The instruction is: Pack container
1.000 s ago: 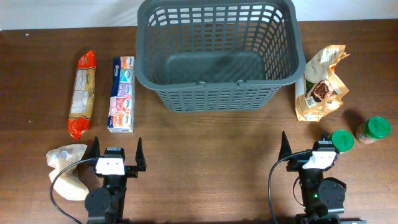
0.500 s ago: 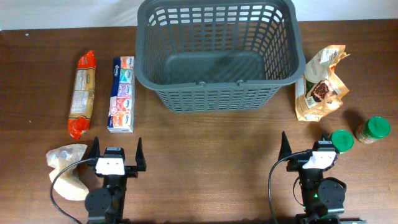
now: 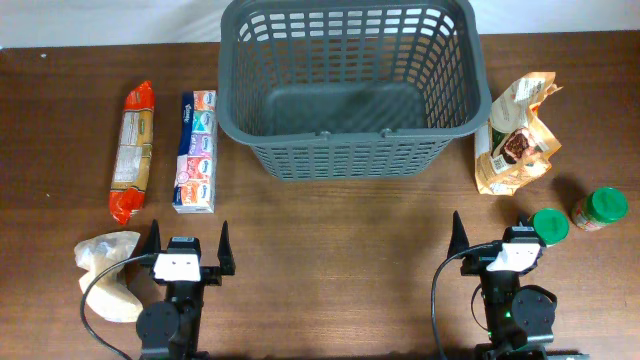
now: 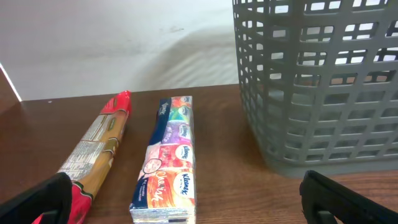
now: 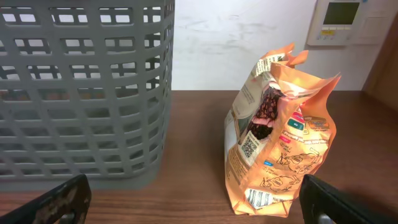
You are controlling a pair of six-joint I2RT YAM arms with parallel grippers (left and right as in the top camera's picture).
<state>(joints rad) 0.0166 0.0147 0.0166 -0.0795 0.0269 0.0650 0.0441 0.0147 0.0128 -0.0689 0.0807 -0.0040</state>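
Observation:
The container, a large dark grey lattice basket [image 3: 350, 85], stands empty at the back middle of the table; it also shows in the left wrist view [image 4: 317, 87] and the right wrist view [image 5: 81, 93]. My left gripper [image 3: 186, 245] is open and empty at the front left, pointing at a Kleenex tissue pack [image 4: 169, 158] and a red-ended pasta packet [image 4: 93, 152]. My right gripper [image 3: 492, 238] is open and empty at the front right, facing an orange snack bag [image 5: 280, 137].
The tissue pack [image 3: 196, 152] and pasta packet [image 3: 133, 150] lie left of the basket. The orange bag [image 3: 517, 135] stands to its right. Two green-lidded jars [image 3: 549, 226] [image 3: 600, 209] sit at the right. A beige bag [image 3: 108, 275] lies at the front left.

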